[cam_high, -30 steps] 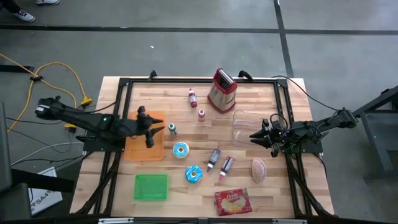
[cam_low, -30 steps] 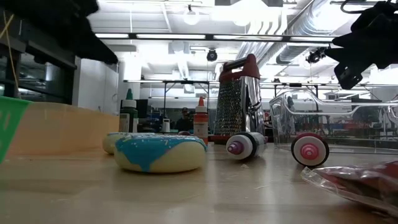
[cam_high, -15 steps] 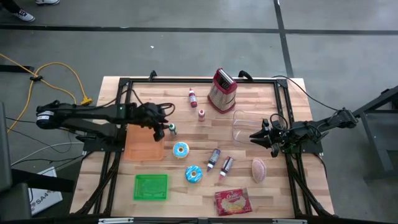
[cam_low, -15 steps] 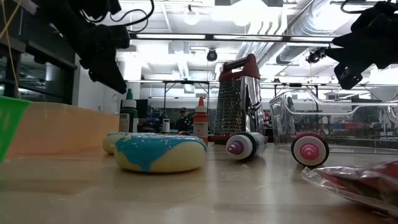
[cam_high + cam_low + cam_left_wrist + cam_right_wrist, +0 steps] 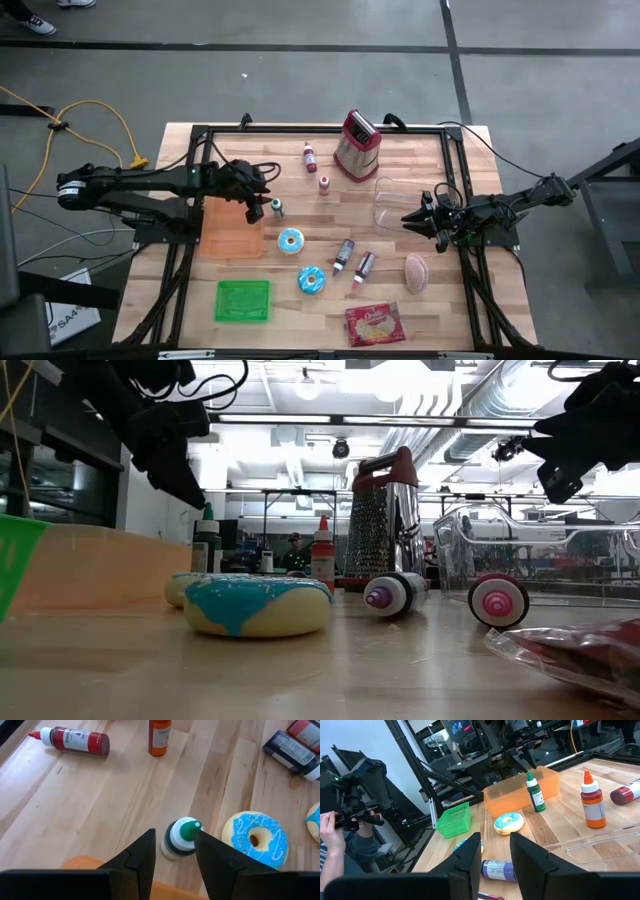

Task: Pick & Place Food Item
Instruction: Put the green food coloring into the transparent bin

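where lit, pale wooden table (image 5: 440,300)

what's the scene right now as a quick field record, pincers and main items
left pincer: open, hovering above the green-capped bottle, not gripping it
right pincer: at the table's right side, beside the clear container, holding nothing visible
orange bin: under the left arm
green basket: near edge, left
donuts: two blue-iced, one beside the orange bin, one nearer the front
grater: upright, far edge
snack bag: front, right of centre
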